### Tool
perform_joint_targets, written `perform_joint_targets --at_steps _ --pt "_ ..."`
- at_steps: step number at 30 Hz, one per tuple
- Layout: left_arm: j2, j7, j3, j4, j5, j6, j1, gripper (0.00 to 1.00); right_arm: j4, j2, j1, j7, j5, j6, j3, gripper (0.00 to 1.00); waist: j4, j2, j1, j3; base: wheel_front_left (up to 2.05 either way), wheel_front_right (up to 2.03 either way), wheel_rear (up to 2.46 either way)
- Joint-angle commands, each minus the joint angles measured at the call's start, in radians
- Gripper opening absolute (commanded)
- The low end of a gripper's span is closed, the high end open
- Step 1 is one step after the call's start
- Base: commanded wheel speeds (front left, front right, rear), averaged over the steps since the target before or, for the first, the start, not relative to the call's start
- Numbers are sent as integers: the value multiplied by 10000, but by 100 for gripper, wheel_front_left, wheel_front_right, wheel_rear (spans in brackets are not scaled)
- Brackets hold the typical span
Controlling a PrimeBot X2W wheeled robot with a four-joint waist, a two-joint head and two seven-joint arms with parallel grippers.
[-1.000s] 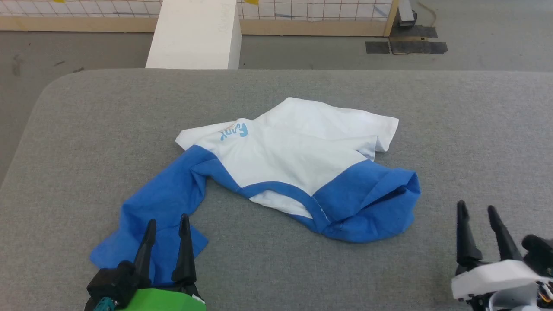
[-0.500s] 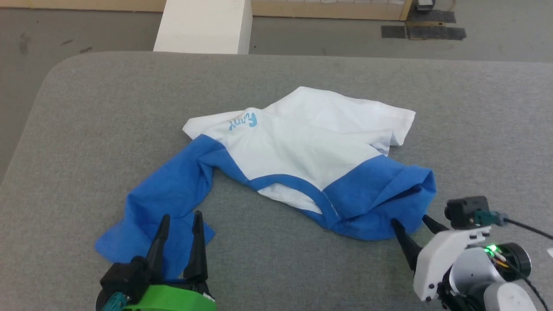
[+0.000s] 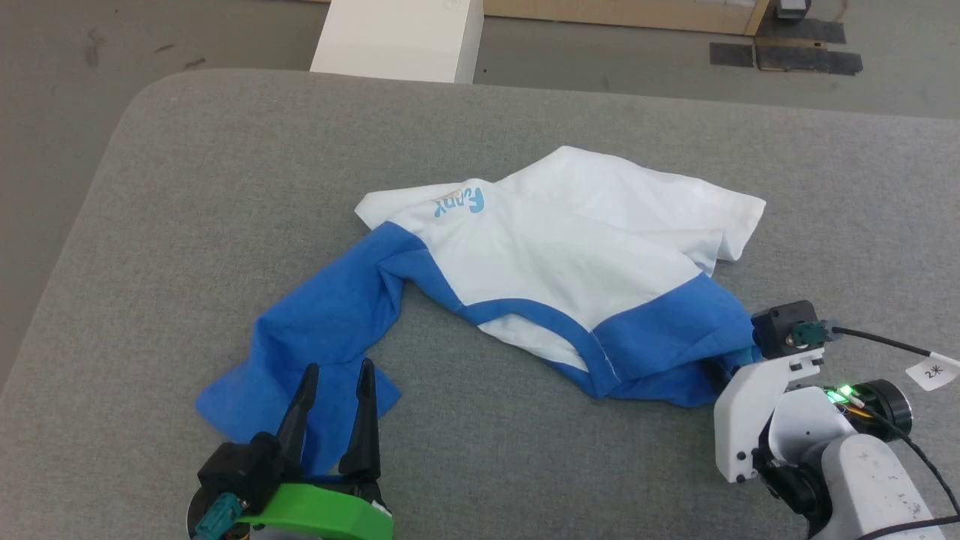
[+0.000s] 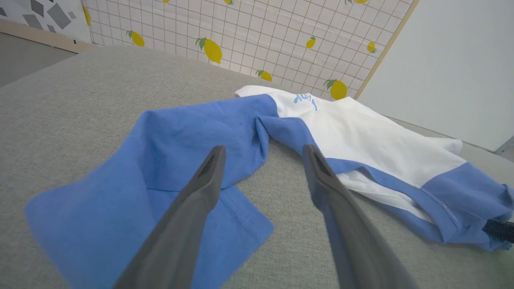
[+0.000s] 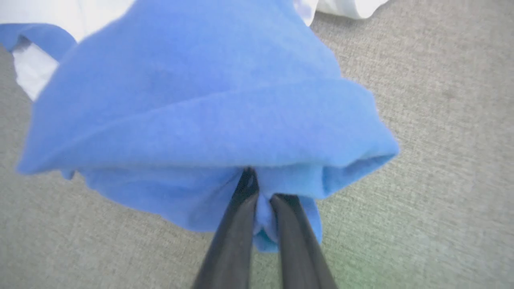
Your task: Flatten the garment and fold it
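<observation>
The right gripper (image 5: 261,185) is clamped on the shirt (image 3: 577,247), on a fold of its bunched blue sleeve (image 5: 209,120), and cloth bulges between the fingers. In the head view that bunch hides the fingertips. The left gripper (image 3: 337,369) holds its fingers apart over the other sleeve (image 3: 322,330) (touching or not, I cannot tell). The shirt lies crumpled mid-table (image 3: 187,187) with its white body rumpled and its lettering (image 3: 459,202) at the far left. Past the far edge stands a white block (image 3: 397,34) on the floor (image 3: 60,90).
</observation>
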Motion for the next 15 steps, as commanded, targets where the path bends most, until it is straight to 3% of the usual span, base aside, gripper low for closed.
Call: perform_joint_targets --at_steps 1,4,8,15 --pt "-44 -47 6 52 -31 13 -36 100 17 -75 -22 -2 177 -15 13 0 -158 0 0 -140 0 0 0" --pt "-44 -47 10 92 -11 18 38 100 -613 -567 -128 203 462 -15 -61 0 -350 0 0 -261 0 0 0" --pt "-44 -47 -123 128 -108 -18 51 100 -1683 -1855 -338 898 624 -15 -497 0 -537 0 0 -330 0 0 0" --pt "-44 -47 -406 287 -251 -44 22 100 -2559 -4990 -474 1450 297 -15 -698 0 -383 0 0 -301 0 0 0"
